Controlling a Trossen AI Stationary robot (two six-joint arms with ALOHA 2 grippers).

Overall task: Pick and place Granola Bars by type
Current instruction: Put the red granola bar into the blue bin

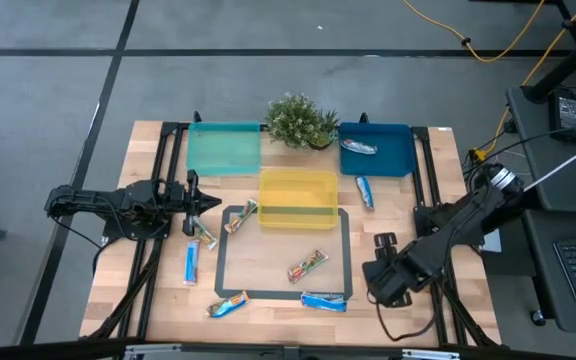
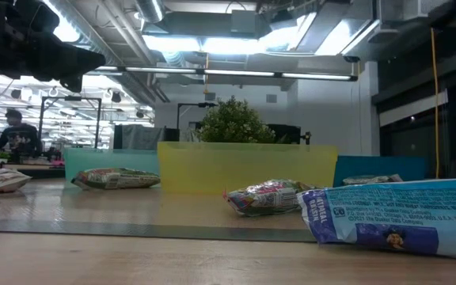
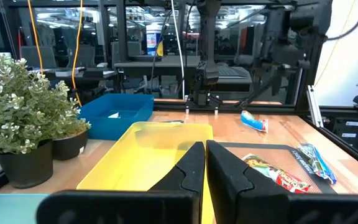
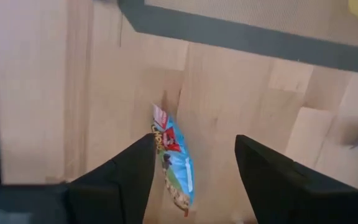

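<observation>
1. On the blue bar wrapper (image 2: 394, 214) nearest the low camera there is white print, but I cannot make out the words.
2. No other writing is readable to me.

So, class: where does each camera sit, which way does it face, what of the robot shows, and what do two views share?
High: above the table, facing straight down; both arms show.
Low: at table-top height, facing level toward the yellow tray; a dark arm part shows.
Left wrist: on the left arm, facing that tray over its shut left claw.
Right wrist: on the right arm, facing down at a blue bar through its open right claw.
Shared: those first three all show the tray.
</observation>
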